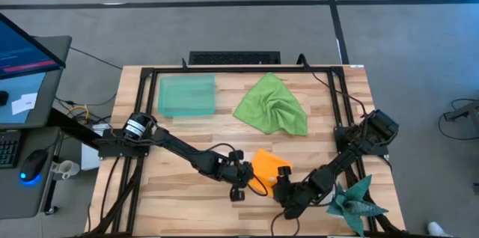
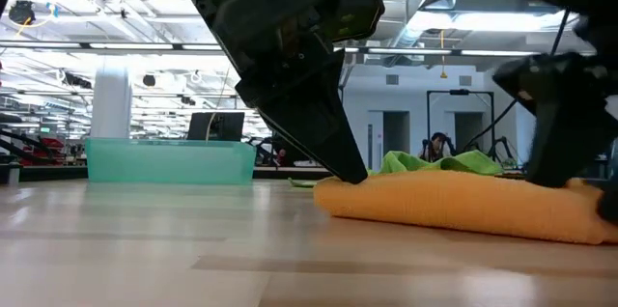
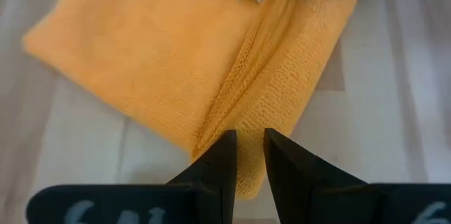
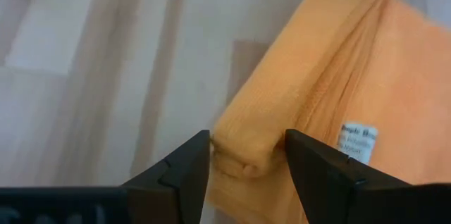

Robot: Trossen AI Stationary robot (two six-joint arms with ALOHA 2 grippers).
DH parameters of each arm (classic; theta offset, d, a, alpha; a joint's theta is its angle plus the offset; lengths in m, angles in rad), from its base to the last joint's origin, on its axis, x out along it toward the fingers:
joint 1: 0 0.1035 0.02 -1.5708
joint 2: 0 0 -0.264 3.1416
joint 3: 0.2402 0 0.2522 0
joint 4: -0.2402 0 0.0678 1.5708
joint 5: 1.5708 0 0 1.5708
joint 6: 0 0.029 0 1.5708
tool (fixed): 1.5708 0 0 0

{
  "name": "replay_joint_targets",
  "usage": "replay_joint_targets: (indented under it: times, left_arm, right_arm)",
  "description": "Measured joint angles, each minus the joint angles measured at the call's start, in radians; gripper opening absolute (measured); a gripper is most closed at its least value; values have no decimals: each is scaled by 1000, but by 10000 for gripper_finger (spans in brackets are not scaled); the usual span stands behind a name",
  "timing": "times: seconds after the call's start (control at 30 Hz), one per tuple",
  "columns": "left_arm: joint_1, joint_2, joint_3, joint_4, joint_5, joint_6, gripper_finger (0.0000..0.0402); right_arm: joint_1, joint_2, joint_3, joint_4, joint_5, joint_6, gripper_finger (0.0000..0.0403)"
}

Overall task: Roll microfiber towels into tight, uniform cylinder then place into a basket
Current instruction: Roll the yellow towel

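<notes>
Orange towel nubby cloth, wood table smooth, basket translucent plastic

Two soft microfiber towels are counted: one bright orange folded towel between the two dark two-finger grippers, the left and the right, and one lime green crumpled towel beyond them. One translucent mint-green plastic basket and one dark teal spiky cloth are counted.

Your left tool low, fingers nearly together, pinching. Your right tool low too, fingers half apart. Both arms reach inward.
</notes>
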Motion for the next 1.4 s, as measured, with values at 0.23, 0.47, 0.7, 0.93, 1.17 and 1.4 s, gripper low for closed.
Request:
replay_joint_targets:
  times: [0.23, 0.47, 0.7, 0.93, 1.17, 1.4]
  left_arm:
    - [-2, 0, 0, 0, -21, 6, 66]
    - [-22, 0, 0, 0, -34, 99, 66]
    - [-77, -8, 20, -11, -208, 257, 66]
    - [-125, -8, 66, -24, -333, 406, 66]
    - [-104, -9, 70, -20, -153, 481, 80]
    - [-61, -3, 70, -10, -149, 443, 145]
  right_arm:
    - [-15, -3, -38, 10, -34, 66, 208]
    - [-19, -6, -59, 9, -56, 86, 187]
    - [-20, -6, -73, 5, -55, 101, 149]
    - [-28, -5, -75, 13, -60, 103, 150]
    - [-28, -5, -76, 15, -63, 103, 159]
    - [-28, -5, -76, 15, -62, 104, 159]
